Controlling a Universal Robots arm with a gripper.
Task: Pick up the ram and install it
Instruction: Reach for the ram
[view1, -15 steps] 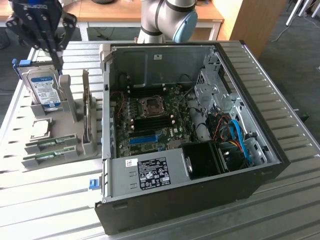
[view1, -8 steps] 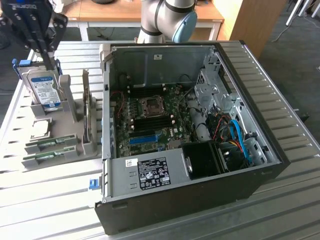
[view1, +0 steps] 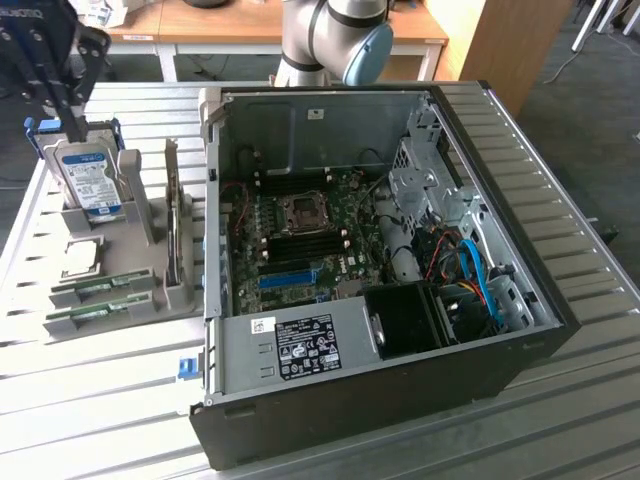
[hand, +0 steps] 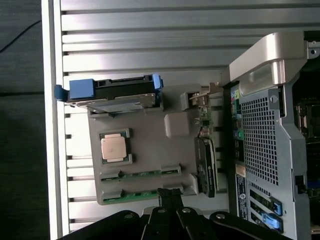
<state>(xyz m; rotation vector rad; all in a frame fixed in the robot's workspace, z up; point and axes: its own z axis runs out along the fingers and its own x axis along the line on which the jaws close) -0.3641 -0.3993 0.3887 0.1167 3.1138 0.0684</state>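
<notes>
Where the gripper (hand: 170, 196) hangs: above the holder (hand: 150, 150), jaws pressed together.
Ram (hand: 127, 196): seated along the holder's edge, untouched.
Room: left between holder and table (hand: 150, 50) edge.

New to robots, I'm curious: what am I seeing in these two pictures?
It is a grey robot arm with a black gripper. One picture comes from a camera off to the side, the other from a camera on the arm's wrist. On the slatted metal table stand an open black computer case and a grey holder carrying two thin green ram sticks, a square silver processor chip and a blue-labelled hard drive. The gripper is shut, holds nothing, and hangs above the holder.
</notes>
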